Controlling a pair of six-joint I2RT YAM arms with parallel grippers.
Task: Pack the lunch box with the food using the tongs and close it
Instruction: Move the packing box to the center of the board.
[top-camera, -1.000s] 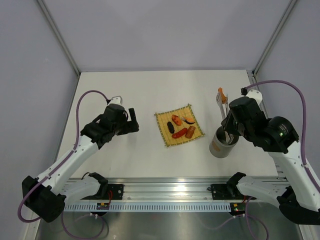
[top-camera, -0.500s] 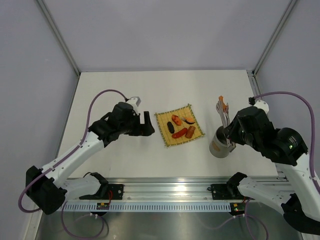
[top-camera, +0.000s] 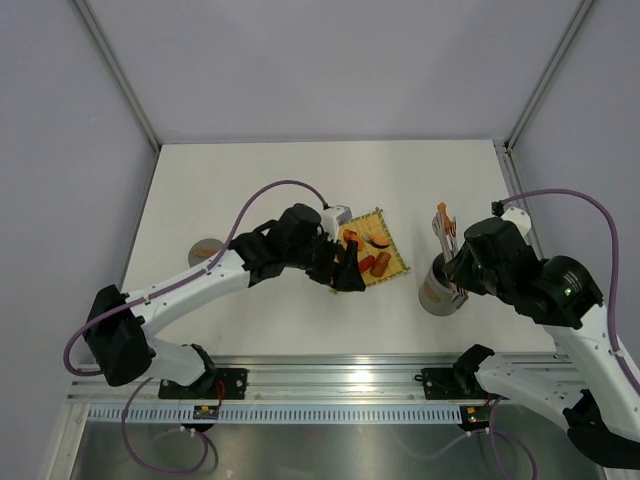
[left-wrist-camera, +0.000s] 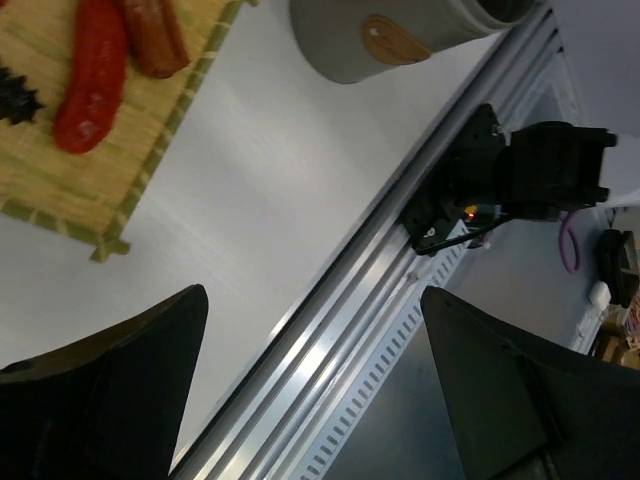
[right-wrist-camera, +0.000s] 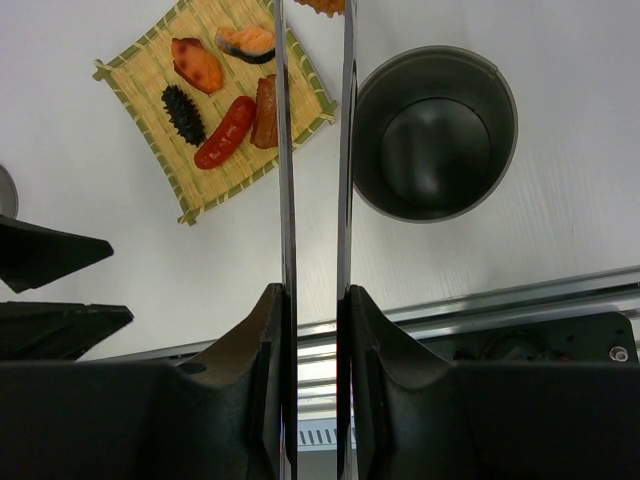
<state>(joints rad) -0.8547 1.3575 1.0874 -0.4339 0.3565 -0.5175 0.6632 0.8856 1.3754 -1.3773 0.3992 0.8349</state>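
The right gripper (right-wrist-camera: 314, 295), fingers clamped on the slim silver tongs (right-wrist-camera: 285, 150), pinches an orange food piece (right-wrist-camera: 322, 5) past the tall grey cylindrical lunch box (right-wrist-camera: 505, 150). Slackening there would drop it on the table (top-camera: 250, 170). The left gripper (left-wrist-camera: 312, 295), fingers apart, could nudge the yellow woven mat (right-wrist-camera: 150, 80).

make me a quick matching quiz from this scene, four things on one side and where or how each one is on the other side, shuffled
Things:
1. lunch box
2. tongs
3. lid
4. dark spiky food piece

States:
a. clamped in the right claw
b. lying on the yellow mat
c. standing open, nothing inside
d. flat on the table, far left

Pairs: 1-c, 2-a, 3-d, 4-b
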